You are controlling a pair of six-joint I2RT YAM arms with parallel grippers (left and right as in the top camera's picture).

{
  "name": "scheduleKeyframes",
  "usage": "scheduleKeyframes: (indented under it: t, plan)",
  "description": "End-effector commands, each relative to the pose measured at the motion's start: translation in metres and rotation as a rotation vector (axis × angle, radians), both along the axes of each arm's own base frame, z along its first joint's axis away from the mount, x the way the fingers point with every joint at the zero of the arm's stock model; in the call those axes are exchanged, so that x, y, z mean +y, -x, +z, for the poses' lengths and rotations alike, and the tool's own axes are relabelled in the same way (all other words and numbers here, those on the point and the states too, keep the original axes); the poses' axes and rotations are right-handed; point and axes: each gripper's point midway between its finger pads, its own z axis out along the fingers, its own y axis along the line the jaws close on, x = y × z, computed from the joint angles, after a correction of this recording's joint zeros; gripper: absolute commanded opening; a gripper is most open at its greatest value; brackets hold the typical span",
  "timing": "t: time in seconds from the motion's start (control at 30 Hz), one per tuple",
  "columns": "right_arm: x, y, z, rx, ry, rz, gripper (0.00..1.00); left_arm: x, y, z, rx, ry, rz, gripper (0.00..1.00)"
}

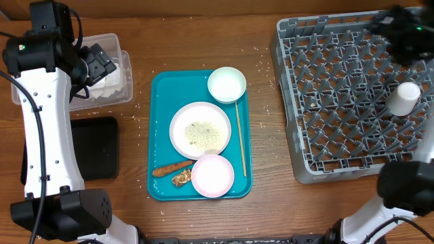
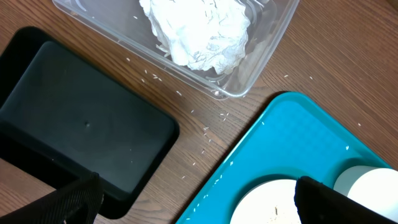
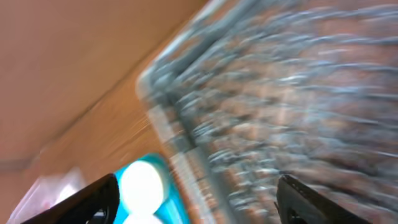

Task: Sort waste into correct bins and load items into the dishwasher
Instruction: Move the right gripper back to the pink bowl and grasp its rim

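Left gripper (image 2: pixel 196 199), fingers spread wide and empty, left of teal tray (image 1: pixel 163 88), with clear tub (image 1: pixel 115 44) of crumpled napkins (image 2: pixel 199 31); right gripper (image 3: pixel 193 196), parted and empty, right of tray, with grey dish rack (image 1: pixel 339 102).

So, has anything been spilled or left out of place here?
Yes: loose rice grains are scattered over the wooden table between the clear tub, the black tray and the teal tray, instead of in a bin.

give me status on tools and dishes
Left tool open, empty; right tool open, empty, over the rack. Cup in rack; plate, upper bowl, lower bowl on teal tray. Napkin in clear tub. Nothing in the way.
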Motion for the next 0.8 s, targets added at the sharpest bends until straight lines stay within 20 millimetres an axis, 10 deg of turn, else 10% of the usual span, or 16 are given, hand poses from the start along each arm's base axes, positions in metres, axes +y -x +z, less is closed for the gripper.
scheduleKeyframes:
  t: [0.0, 0.43, 0.77]
  plan:
    - [0.093, -0.011, 0.004, -0.05, -0.058, 0.243, 0.82, 0.003, 0.0, -0.002, 0.007, -0.011, -0.002, 1.0]
    - [0.292, -0.03, -0.106, -0.021, 0.287, 0.532, 0.83, 0.002, 0.003, -0.004, 0.023, -0.008, -0.003, 1.0]
    - [0.362, -0.013, -0.192, 0.058, 0.342, 0.66, 0.77, 0.001, 0.01, -0.006, 0.053, -0.003, -0.003, 1.0]
